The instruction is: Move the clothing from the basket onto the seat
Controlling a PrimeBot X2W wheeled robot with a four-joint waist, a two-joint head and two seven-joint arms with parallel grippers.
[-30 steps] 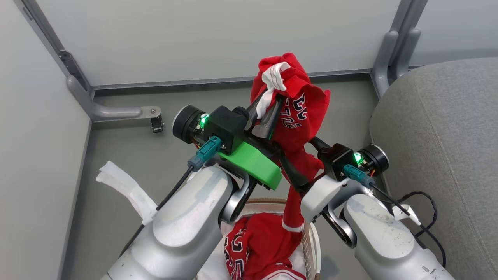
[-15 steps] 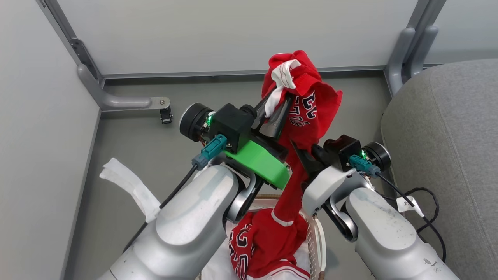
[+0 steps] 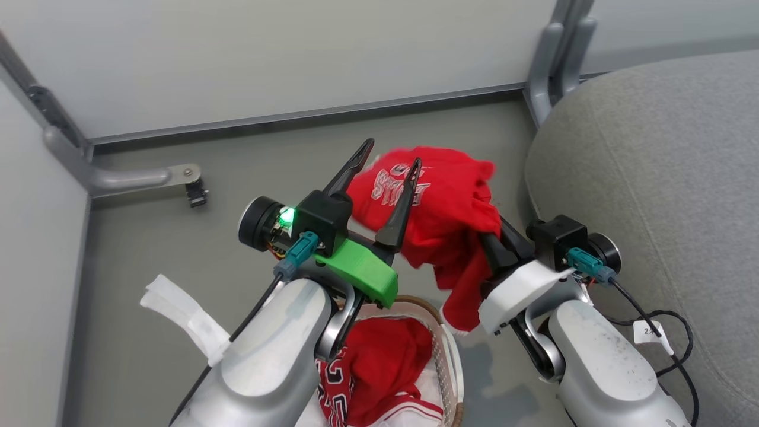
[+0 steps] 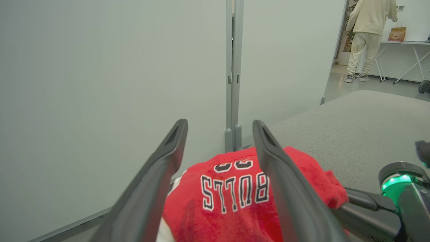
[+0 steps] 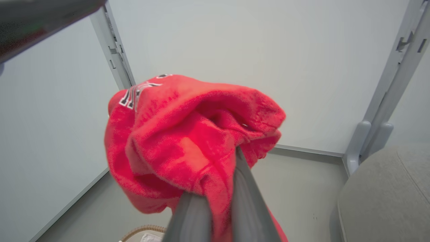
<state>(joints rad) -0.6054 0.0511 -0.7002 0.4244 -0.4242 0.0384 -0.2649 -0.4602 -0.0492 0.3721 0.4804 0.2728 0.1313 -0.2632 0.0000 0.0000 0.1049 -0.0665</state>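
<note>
Now: your left gripper (image 3: 394, 151) stands wide open, empty, centre frame | right gripper (image 5: 231, 161) clamps the red jersey (image 3: 445, 207), fingertips buried in cloth | basket (image 3: 442, 350) below it, cropped by the bottom edge | seat (image 3: 652, 178) fills the right.

The head camera looks steeply down at the floor (image 3: 148, 249); wrist cameras look closely along the left tool (image 4: 220, 126) and right tool (image 5: 218, 191). All share the red jersey (image 3: 442, 207).

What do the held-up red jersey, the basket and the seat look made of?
Red jersey: soft, fuzzy matte fabric; it bunches and drapes. Basket: white perforated plastic, apparently, with a brown woven rim. Seat: grey matte woven upholstery, seemingly.
</note>
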